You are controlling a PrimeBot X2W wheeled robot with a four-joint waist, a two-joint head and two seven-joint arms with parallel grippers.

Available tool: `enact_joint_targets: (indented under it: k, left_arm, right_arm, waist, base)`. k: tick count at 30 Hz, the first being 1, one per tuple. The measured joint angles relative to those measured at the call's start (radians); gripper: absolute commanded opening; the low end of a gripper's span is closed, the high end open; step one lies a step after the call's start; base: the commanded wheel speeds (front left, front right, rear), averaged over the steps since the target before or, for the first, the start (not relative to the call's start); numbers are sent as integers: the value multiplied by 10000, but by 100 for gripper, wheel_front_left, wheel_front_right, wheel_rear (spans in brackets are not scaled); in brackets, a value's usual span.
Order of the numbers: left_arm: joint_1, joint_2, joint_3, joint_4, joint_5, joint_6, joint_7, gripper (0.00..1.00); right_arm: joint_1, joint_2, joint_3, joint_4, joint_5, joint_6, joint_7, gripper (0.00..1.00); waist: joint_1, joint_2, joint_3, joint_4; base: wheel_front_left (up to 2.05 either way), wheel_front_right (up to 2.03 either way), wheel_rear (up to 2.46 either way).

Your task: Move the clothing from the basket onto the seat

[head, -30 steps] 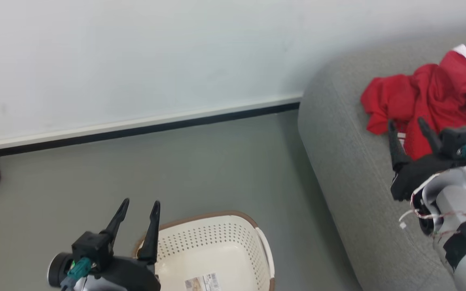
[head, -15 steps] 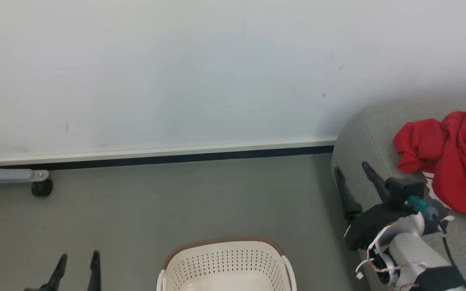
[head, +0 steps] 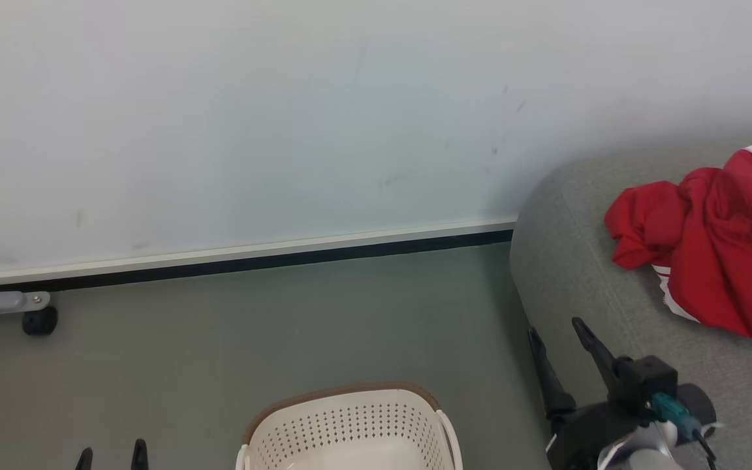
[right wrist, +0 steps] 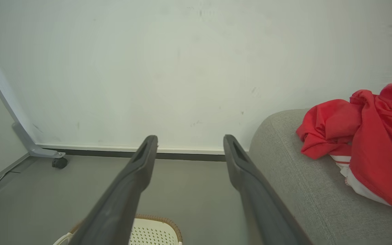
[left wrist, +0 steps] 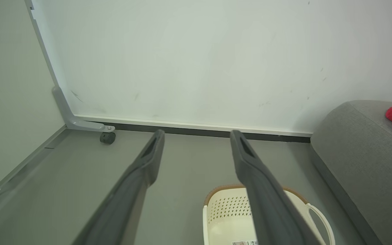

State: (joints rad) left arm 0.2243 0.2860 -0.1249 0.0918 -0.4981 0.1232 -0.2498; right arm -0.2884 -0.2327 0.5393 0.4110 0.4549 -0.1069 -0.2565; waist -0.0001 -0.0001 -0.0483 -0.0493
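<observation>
A pale wall (head: 284, 130) meets a grey floor (head: 284, 326). At the right, the large grey seat (head: 578, 274) carries the red clothing (head: 709, 248), crumpled in a heap with white striped trim showing, well apart from the cream basket (head: 350, 424) on the floor. The right gripper (head: 553, 328) hovers by the seat's edge, fingers spread, holding nothing. The left gripper (head: 112, 449), left of the basket, has its fingers spread too.

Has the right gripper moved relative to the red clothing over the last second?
Yes. The right gripper has backed away from the clothing to the edge of the seat, nearer the basket.
</observation>
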Motion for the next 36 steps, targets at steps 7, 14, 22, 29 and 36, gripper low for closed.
enact_joint_targets:
  k: [7,14,22,29,36]
  left_arm:
    - [300,-215,270,-552,209,2,0,100]
    - [710,-403,577,-1037,483,10,-2,100]
    - [717,-663,917,-1375,727,12,-2,100]
    - [720,-748,1041,-1530,897,12,-2,100]
    - [720,-838,1133,-1597,1187,12,-2,100]
  right_arm:
    - [1150,-40,-454,-1162,-203,-125,0,100]
    - [1913,-4,-863,-2159,-460,-176,0,100]
    - [2470,226,-1275,-2775,-867,-176,0,100]
    - [2678,449,-1680,-3024,-1260,-176,0,100]
    - [2824,583,-1891,-3129,-1496,-176,0,100]
  waist:
    - [0,1,95,-183]
    - [1,1,202,-246]
    - [0,2,321,-268]
    - [0,2,370,-286]
    - [1,1,389,-284]
  base:
    - [0,0,0]
    - [0,0,0]
    - [0,0,0]
    - [0,0,0]
    - [0,0,0]
